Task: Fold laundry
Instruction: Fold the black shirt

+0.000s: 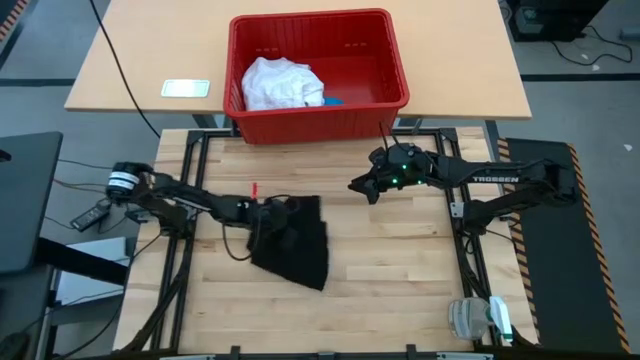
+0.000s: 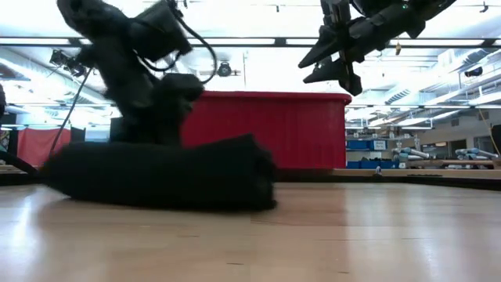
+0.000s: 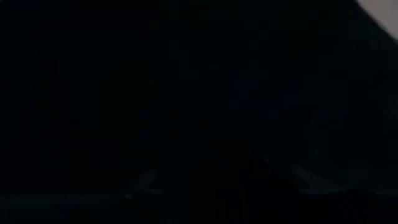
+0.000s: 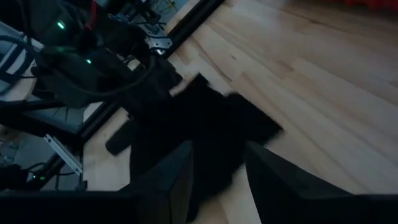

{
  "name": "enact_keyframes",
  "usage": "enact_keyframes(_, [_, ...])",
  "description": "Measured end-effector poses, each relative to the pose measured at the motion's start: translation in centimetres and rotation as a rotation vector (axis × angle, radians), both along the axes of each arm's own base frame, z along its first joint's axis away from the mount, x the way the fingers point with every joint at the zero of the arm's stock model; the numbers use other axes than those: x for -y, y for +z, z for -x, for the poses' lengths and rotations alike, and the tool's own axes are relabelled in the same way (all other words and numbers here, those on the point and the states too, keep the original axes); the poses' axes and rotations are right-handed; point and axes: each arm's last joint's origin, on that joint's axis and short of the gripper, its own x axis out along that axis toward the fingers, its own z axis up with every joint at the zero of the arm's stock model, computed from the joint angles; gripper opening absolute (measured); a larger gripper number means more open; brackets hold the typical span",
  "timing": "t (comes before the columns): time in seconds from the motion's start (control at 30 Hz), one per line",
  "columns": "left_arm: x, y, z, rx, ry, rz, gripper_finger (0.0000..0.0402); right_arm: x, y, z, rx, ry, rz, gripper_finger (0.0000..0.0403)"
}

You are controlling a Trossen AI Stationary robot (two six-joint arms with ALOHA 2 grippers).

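Observation:
The black garment [image 1: 297,240] lies bunched and partly folded on the wooden table; in the low view it is a low dark mound [image 2: 156,176]. My left gripper [image 1: 262,212] is down at its left far edge, and dark cloth fills the left wrist view. My right gripper [image 1: 358,186] hangs partly open in the air right of the garment [image 4: 205,124], well above the table [image 2: 338,61], touching nothing. The white T-shirt [image 1: 280,82] and the small blue piece [image 1: 332,99] lie in the red basket [image 1: 395,55].
The red basket stands on a second table beyond the far edge, with a flat white device [image 1: 185,88] to its left. Black frame rails [image 1: 462,230] run along the table's sides. A white-grey object [image 1: 478,318] sits off the near right corner. Bare wood [image 1: 400,270] lies right of the garment.

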Motion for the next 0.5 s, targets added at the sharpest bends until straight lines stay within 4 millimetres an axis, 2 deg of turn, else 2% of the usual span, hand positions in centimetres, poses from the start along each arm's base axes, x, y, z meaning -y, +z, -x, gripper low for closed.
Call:
enact_keyframes(0.17, [0.5,2.7,4.2,-0.136,0.029,-0.080,0.0155,-0.1,0.0,0.0,0.002,0.021,0.001,0.0153])
enact_keyframes(0.3, [0.8,5.0,7.6,-0.171,0.047,-0.100,0.0155,-0.2,0.1,-0.1,0.020,0.049,-0.009,0.0153])
enact_keyframes(0.4, [0.8,6.8,9.6,-0.098,0.074,-0.079,0.0155,-0.2,0.5,-0.2,0.042,0.078,-0.004,0.0153])
enact_keyframes(0.5, [0.6,8.9,10.7,0.092,0.115,-0.045,0.0155,-0.2,2.3,-0.5,0.095,0.109,0.053,0.0153])
